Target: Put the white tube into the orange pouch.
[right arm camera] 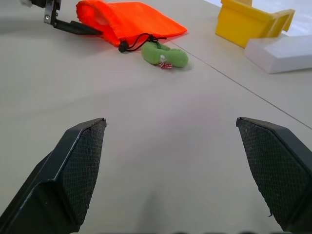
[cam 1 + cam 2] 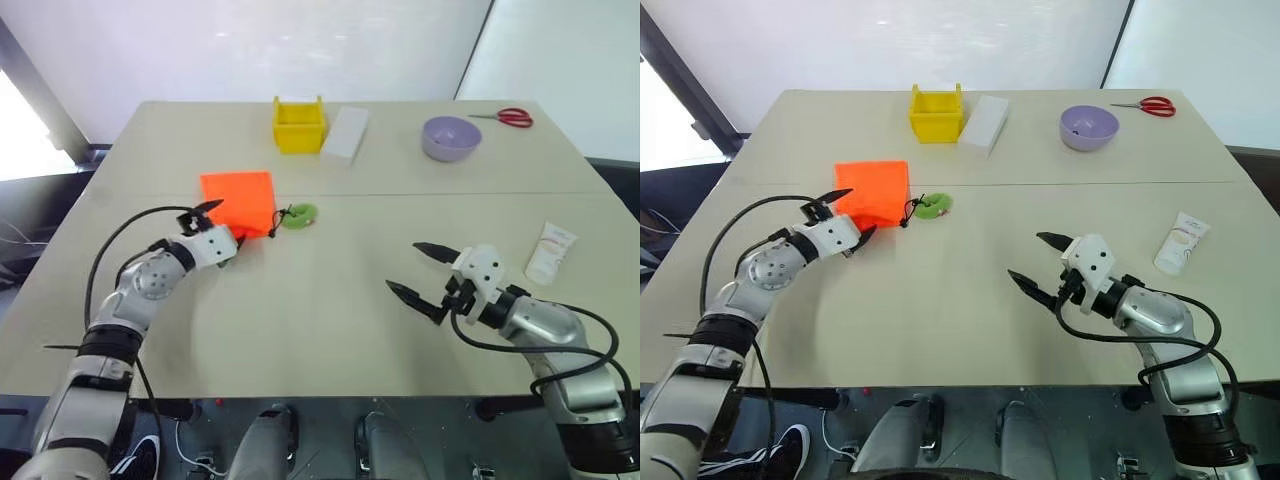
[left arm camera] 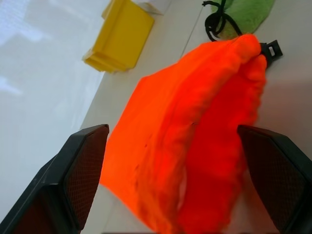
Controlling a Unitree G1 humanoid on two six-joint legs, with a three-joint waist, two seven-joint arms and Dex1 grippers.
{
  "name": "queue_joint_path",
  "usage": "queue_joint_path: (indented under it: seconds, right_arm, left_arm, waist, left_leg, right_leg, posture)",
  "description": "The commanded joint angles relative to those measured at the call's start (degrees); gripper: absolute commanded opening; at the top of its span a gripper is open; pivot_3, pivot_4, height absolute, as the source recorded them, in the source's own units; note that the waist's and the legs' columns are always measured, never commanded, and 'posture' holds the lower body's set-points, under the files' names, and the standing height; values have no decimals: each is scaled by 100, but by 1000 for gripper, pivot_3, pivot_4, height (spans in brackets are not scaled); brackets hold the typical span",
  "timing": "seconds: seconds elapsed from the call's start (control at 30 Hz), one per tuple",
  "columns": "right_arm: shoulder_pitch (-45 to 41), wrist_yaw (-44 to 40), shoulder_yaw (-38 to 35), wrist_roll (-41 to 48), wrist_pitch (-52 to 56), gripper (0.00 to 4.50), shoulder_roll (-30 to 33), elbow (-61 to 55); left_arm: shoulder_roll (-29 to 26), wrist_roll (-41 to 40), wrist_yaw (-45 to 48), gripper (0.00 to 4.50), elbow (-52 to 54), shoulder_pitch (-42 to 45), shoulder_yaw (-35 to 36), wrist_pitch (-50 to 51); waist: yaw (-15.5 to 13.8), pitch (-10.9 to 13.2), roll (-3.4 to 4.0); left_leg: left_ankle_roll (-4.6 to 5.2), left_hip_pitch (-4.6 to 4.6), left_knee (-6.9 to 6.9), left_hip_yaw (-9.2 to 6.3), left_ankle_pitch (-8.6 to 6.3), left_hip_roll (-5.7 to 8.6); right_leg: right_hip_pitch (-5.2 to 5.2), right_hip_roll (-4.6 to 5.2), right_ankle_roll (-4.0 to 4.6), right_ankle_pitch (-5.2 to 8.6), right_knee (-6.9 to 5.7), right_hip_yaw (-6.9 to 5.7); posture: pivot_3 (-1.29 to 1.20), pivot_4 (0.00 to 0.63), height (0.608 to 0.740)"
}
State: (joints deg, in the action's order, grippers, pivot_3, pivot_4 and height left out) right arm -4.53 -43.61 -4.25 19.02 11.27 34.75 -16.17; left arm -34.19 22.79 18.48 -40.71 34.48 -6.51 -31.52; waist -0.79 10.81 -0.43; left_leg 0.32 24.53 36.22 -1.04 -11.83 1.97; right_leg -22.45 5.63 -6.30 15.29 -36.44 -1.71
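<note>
The orange pouch (image 2: pixel 240 200) lies flat on the table left of centre. Its black cord runs to a green ring (image 2: pixel 298 215) on its right. My left gripper (image 2: pixel 852 217) is open and level, its two fingers standing either side of the pouch's near end (image 3: pixel 195 112). I cannot tell whether they touch the fabric. The white tube (image 2: pixel 551 252) lies flat near the table's right edge. My right gripper (image 2: pixel 402 266) hovers open and empty over bare table, left of the tube and pointing toward the pouch.
At the back of the table stand a yellow bin (image 2: pixel 298 125), a white rectangular block (image 2: pixel 346 133) beside it, a purple bowl (image 2: pixel 451 137) and red scissors (image 2: pixel 515 117). A seam crosses the tabletop under the pouch.
</note>
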Motion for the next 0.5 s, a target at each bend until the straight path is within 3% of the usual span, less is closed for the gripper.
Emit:
queue_joint_path:
  seconds: [0.03, 0.33, 0.43, 0.5]
  right_arm:
    - [-152, 69, -27, 117, 55, 4468, -64, -368]
    - [-268, 166, 312, -16, 57, 4468, -326, -404]
    - [-267, 155, 314, -6, 53, 4500, -317, -401]
    - [-264, 149, 293, -4, 53, 4500, -296, -389]
  left_arm:
    - [-25, -37, -181, 4500, -88, 288, -17, -78]
    - [-36, 48, -336, 4500, -290, 478, -212, -26]
    - [47, 92, -451, 3667, -380, 494, -255, 114]
    - [60, 124, -499, 2609, -340, 483, -302, 106]
  waist:
    - [0, 0, 0]
    - [5, 0, 0]
    - [-2, 0, 0]
    - [-4, 0, -1]
  left_leg:
    - [0, 0, 0, 0, 0, 0]
    - [0, 0, -4, 3, 1, 1]
    - [1, -1, -1, 3, 1, 2]
    - [1, 0, 0, 2, 1, 2]
  right_leg:
    - [-1, 0, 0, 0, 0, 0]
    - [-4, -8, 0, 0, -2, 1]
    - [-2, -8, -2, -1, -3, 0]
    - [-2, -8, -2, -1, -7, -1]
  posture:
    - [0, 150, 740]
    - [0, 150, 740]
    - [0, 150, 740]
    - [0, 150, 740]
